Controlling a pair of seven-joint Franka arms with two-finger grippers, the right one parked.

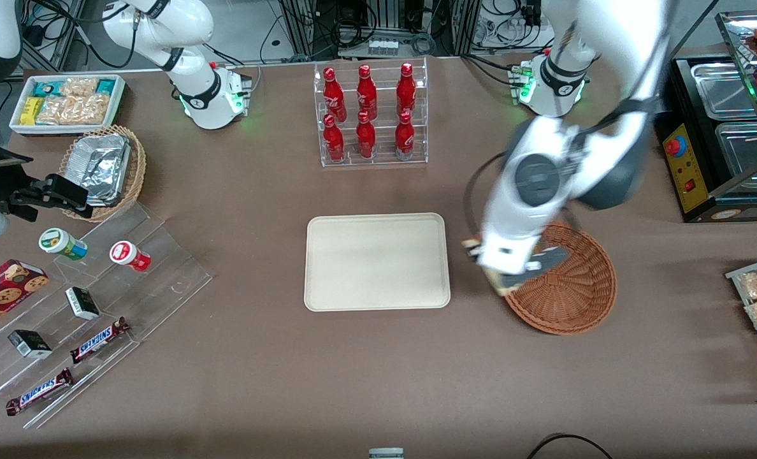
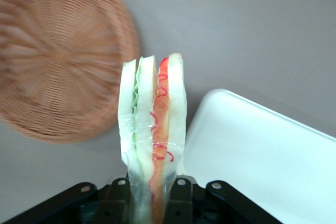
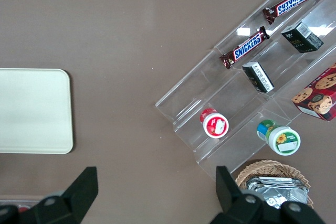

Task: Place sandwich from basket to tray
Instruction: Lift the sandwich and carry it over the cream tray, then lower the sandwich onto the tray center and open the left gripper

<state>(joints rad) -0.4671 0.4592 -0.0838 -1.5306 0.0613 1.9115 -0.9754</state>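
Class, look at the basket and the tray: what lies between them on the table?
In the front view, only bare brown table between the basket and the tray; above that gap the gripper holds the sandwich.

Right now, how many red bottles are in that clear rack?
6: three on the upper step, three on the lower. None seem hidden. The gripper holds the sandwich.

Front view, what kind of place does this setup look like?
Probably a lab mock-up of a snack counter: red bottles in a clear rack, Snickers bars on acrylic steps, a tray. The gripper, between basket and tray, holds the sandwich.
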